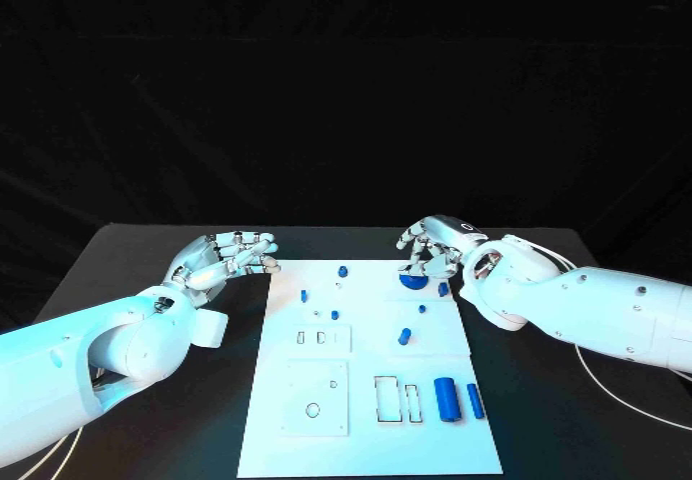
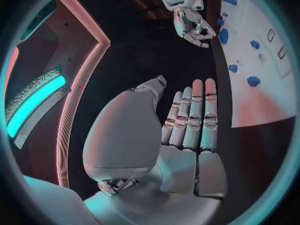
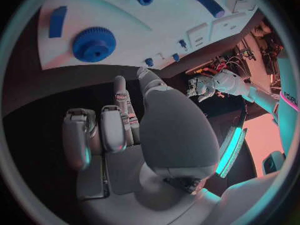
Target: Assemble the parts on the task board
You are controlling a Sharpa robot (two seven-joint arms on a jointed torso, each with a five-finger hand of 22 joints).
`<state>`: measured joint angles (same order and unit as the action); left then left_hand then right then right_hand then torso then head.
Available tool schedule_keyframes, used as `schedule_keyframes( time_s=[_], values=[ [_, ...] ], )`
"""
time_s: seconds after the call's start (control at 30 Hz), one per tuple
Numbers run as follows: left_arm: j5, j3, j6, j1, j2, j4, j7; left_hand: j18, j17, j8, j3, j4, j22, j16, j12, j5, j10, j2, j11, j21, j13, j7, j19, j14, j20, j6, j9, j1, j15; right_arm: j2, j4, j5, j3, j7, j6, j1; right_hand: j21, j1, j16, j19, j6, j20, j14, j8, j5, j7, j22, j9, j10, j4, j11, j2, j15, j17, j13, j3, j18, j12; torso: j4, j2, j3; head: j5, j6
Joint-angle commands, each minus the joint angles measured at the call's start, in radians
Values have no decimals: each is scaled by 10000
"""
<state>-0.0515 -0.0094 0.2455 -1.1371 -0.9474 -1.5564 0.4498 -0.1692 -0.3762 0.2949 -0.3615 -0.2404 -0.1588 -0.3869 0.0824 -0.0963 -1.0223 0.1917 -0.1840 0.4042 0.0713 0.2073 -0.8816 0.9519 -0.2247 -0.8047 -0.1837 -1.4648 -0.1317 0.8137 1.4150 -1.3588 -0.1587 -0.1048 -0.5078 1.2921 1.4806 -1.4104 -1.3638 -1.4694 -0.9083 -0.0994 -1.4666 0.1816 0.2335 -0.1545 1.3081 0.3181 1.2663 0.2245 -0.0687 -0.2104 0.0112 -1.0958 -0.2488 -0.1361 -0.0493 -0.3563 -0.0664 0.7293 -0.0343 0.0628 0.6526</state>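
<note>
The white task board [image 1: 368,420] lies in the middle of the table. A blue gear [image 1: 415,283] sits near its far right corner, also seen as a toothed blue gear [image 3: 94,44]. My right hand [image 1: 433,248] hovers just beyond the gear with fingers loosely bent, holding nothing; the right hand [image 2: 190,20] is apart from the gear [image 2: 224,36]. My left hand [image 1: 231,255] is at the board's far left corner, and its fingers [image 2: 194,115] are partly open and hold nothing. Two blue cylinders [image 1: 459,399] lie near the board's near right corner.
Small blue pegs [image 1: 343,270] are scattered over the far half of the board, and another peg [image 1: 405,336] lies mid-board. A blue block [image 3: 57,21] lies next to the gear. Rectangular slots [image 1: 397,398] and a raised plate [image 1: 315,395] occupy the near half. Black table [image 1: 130,270] surrounds the board.
</note>
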Motion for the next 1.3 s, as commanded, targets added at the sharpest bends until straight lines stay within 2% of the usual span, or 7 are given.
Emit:
schedule_keyframes(
  time_s=[0.03,0.07,0.17,0.43,0.83,1.0,1.3],
  values=[
    [83,32,164,-26,-18,199,406,143,222,-166,89,136,283,575,-138,23,1159,-58,-313,-562,-68,488,943,-1355,-310,411,20,83,-385,296,89,736,13,521,587,22,150,-93,-191,-375,209,99,-267,49,-132,76,1426,30,33,356,97,-87,65,-299,-1039,560,214,-1203,38,-40,27,15,32],
    [101,36,195,-27,-23,243,423,153,250,-164,140,158,336,616,-162,26,1335,-55,-325,-666,-73,520,1105,-1558,-360,458,11,79,-459,358,86,773,14,550,641,24,168,-591,-244,-373,330,56,-246,181,-203,144,1467,94,-979,681,140,122,11,-325,-2365,1078,237,-2554,37,-41,26,16,38],
    [162,48,276,-33,-43,398,475,136,338,-137,302,213,503,664,-81,14,1639,-130,-403,-966,-57,569,1548,-2020,-527,614,-27,48,-578,545,19,877,17,598,848,30,255,-421,-431,-444,488,39,-305,294,-238,1,1625,122,-1442,665,28,267,-9,-662,-3430,1467,248,-3754,30,-41,27,34,48],
    [279,61,350,-41,-65,590,543,106,441,-125,402,242,613,724,46,12,1604,-197,-407,-1151,-45,576,1800,-2255,-616,740,-44,39,-620,480,-534,1003,16,620,1360,9,638,-457,-1069,-776,702,-47,-524,540,-81,-65,2231,150,-458,670,-60,381,-94,-1973,-7502,1610,390,-7600,20,-28,29,35,38],
    [319,62,302,-41,-53,562,515,71,455,-101,406,263,620,697,54,8,1640,-232,-433,-1147,-52,638,1774,-2232,-620,730,-54,13,-618,-69,-1266,1013,9,520,1777,-234,872,-545,-1388,-986,680,-91,-651,696,100,-83,2583,161,170,646,-89,543,-137,-2719,-9064,1400,481,-8946,22,-24,17,12,73],
    [328,62,291,-41,-51,541,496,67,456,-98,406,265,620,694,56,8,1641,-234,-435,-1144,-52,643,1768,-2230,-620,729,-55,10,-618,-180,-1375,1019,8,501,1864,-273,902,-557,-1429,-1014,651,-95,-667,727,132,-81,2627,163,250,646,-89,571,-140,-2812,-9255,1341,493,-9110,33,-32,-8,19,107],
    [332,62,264,-41,-34,450,446,35,468,-78,389,307,621,663,75,2,1661,-271,-452,-1127,-53,675,1720,-2208,-627,724,-63,-44,-620,-326,-1499,1027,8,376,1919,-311,902,-590,-1475,-1014,536,-92,-681,799,189,-57,2627,168,327,639,-71,705,-130,-2909,-9479,1171,493,-9294,24,-44,0,27,117]
  ],
)
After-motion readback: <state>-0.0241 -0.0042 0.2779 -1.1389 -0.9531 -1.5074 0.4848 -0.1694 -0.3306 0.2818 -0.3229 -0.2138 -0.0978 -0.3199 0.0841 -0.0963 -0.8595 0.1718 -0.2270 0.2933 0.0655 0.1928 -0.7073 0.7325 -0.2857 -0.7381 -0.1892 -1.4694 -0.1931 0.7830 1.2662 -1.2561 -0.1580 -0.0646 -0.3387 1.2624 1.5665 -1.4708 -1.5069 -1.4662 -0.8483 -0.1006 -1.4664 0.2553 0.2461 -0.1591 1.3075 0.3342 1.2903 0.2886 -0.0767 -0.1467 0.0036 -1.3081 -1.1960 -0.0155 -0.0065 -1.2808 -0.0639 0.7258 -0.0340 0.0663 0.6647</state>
